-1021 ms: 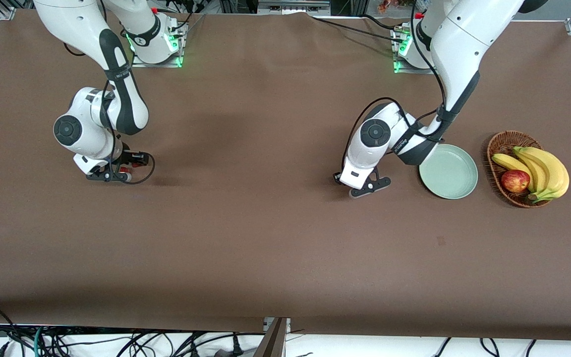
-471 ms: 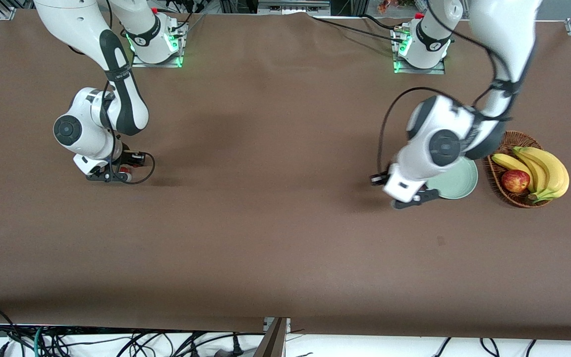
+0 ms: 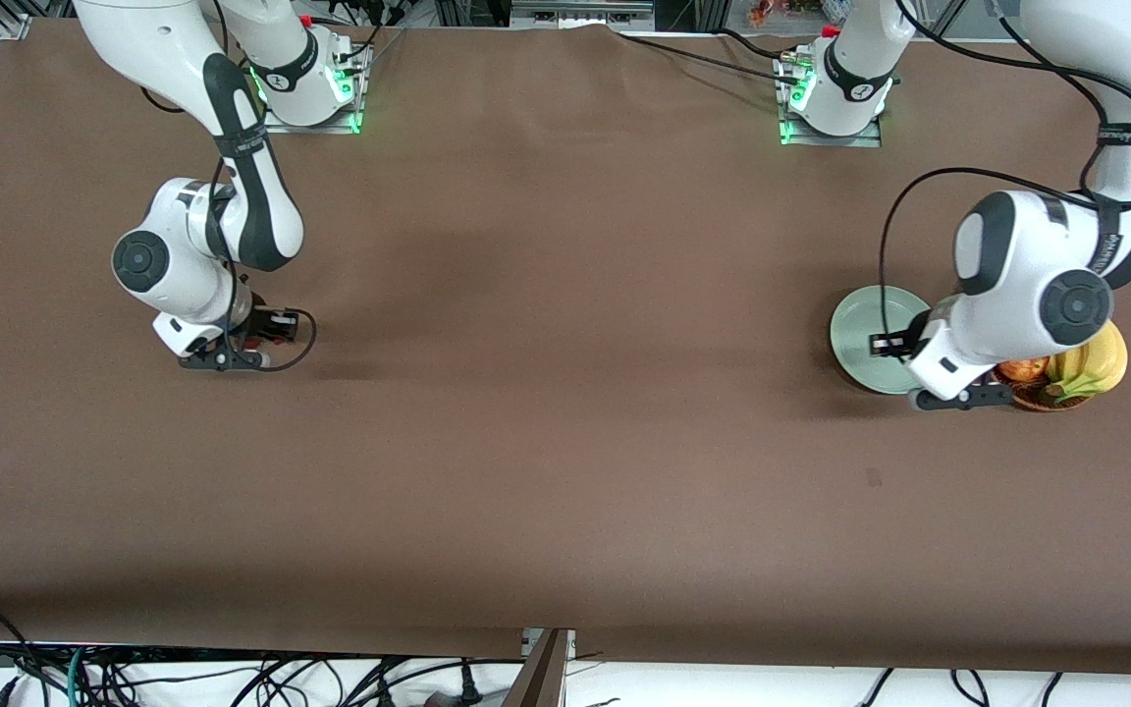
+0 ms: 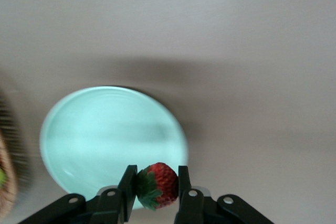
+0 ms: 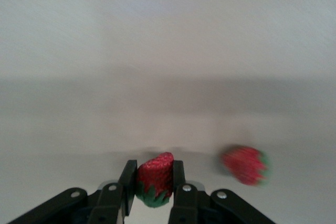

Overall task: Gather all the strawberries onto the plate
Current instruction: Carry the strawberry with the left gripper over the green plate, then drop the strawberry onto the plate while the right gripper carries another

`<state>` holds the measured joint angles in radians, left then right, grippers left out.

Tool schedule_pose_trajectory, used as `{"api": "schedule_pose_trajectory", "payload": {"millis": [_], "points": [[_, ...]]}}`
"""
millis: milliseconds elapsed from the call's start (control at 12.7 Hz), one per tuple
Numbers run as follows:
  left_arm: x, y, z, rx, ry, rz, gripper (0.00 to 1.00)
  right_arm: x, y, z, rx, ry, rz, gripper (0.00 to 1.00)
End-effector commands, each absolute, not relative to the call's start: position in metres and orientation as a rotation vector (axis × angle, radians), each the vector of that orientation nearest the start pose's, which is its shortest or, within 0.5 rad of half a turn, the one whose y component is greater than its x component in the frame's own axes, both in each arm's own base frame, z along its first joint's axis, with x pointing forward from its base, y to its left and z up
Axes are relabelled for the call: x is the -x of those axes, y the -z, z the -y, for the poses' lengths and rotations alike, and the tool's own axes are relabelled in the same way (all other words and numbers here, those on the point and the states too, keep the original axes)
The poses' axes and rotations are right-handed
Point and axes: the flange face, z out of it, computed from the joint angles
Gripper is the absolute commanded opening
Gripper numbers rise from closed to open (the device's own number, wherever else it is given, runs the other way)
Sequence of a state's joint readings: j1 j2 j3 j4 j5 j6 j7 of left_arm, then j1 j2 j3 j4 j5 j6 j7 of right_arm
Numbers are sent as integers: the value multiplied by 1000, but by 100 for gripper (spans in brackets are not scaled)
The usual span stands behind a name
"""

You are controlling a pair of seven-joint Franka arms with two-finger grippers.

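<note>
My left gripper (image 3: pixel 958 395) is shut on a strawberry (image 4: pixel 157 184), red with a green cap, which it holds over the edge of the plate beside the basket. The plate (image 3: pixel 860 339) is pale mint-green, round and bare, and it also shows in the left wrist view (image 4: pixel 105 140). My right gripper (image 3: pixel 230 355) is low over the table at the right arm's end and is shut on a second strawberry (image 5: pixel 155 178). A third strawberry (image 5: pixel 244 164) lies on the cloth close beside that gripper. The front view shows no strawberries clearly.
A brown wicker basket (image 3: pixel 1037 401) with bananas (image 3: pixel 1098 361) and a red-yellow apple (image 3: pixel 1023 370) stands beside the plate, mostly hidden by my left arm's wrist. Its rim shows in the left wrist view (image 4: pixel 6 182). Brown cloth covers the table (image 3: pixel 565 412).
My left arm has swung from the table beside the plate, across the plate, toward the basket. My right gripper has shifted slightly toward the front camera.
</note>
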<state>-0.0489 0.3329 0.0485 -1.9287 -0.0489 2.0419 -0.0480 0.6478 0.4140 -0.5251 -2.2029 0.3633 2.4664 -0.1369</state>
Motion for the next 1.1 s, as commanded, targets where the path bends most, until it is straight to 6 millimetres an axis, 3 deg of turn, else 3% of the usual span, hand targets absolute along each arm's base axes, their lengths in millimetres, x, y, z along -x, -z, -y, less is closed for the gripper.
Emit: {"api": "schedule_pose_trajectory", "payload": {"millis": [0,157,314,550,629,707,786,864,1021], "points": [[-570,-276,-44,3195,-290,11,22,-564,-242,-140,3065,-82,-72,13],[-552,-248,-74,3206,-235,-41,22,-578,-261,-200,3029,-62,-133,14],[-543,-228,-95,3202,-211,-61,23,-582,-276,-272,2978,-47,-222,15],[-541,-207,-106,3186,-215,-82,26,-578,-260,-389,2889,-84,-410,17],[-541,-207,-106,3185,-215,-84,32,-570,-252,-432,2845,-116,-519,18],[-541,-206,-106,3185,-217,-87,45,-569,-251,-464,2806,-118,-604,18],[-539,-205,-106,3186,-224,-89,69,-563,-252,-494,2776,-113,-646,18],[-540,-206,-105,3187,-224,-106,100,-557,-251,-513,2746,-101,-694,22],[-543,-221,-103,3198,-224,-125,100,-528,-236,-557,2657,-27,-767,29]]}}
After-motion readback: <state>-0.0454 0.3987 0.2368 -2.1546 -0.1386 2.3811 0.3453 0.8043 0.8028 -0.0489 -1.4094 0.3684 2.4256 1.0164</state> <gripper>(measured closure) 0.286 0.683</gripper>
